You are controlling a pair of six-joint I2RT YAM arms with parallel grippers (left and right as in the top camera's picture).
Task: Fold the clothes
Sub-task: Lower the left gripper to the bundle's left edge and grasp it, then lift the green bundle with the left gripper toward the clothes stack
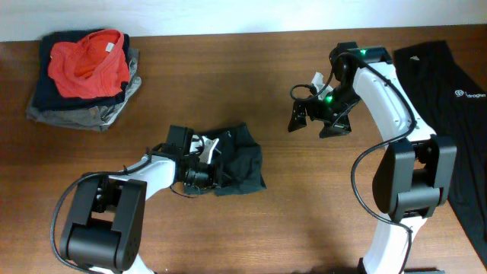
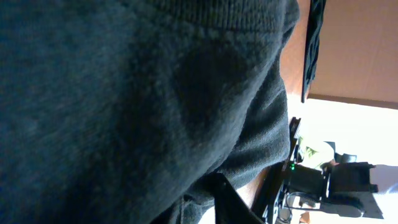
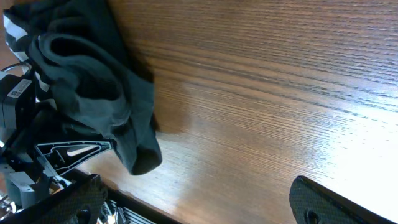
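crumpled black shirt [image 1: 242, 161] mid-table, bunched against left gripper [image 1: 207, 156]; wrist view there filled with dark fabric, jaws nearly closed. right gripper [image 1: 316, 122] over bare wood table [image 1: 304, 221], well apart from that shirt, jaws spread wide, holding nothing. second black shirt [image 1: 449, 99] flat at right edge. stacked pile [image 1: 80, 76] far left.

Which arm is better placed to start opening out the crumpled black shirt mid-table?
Left. The left pincer is against the crumpled black shirt, whose cloth fills the left wrist view. The right pincer hangs open above the table, well apart from that shirt, and would probably need to travel first.
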